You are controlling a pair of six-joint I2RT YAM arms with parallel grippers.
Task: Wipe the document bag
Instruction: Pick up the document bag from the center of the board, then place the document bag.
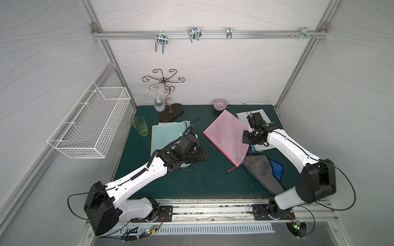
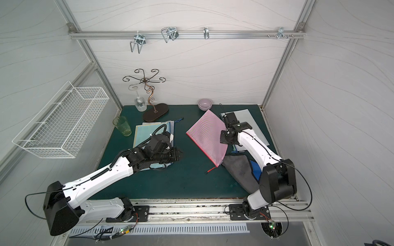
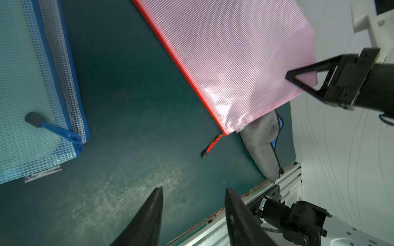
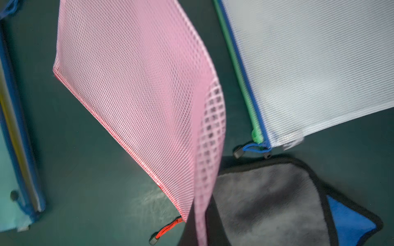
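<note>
Wiping is looking not yet begun: the cloth [image 1: 262, 170] is lying loose on the mat [image 1: 191, 183], below and just on the near side of the right gripper [image 3: 290, 76], in no grip. That gripper is pinching shut on one edge of the pink bag [image 1: 226, 136], tilting it up while its opposite edge is resting on the mat; the wrist view is blurring the pinch, so the hold is probably thin. The left gripper [image 3: 193, 189] is hanging half spread over bare mat, grasping nothing, the bag lying ahead of it.
</note>
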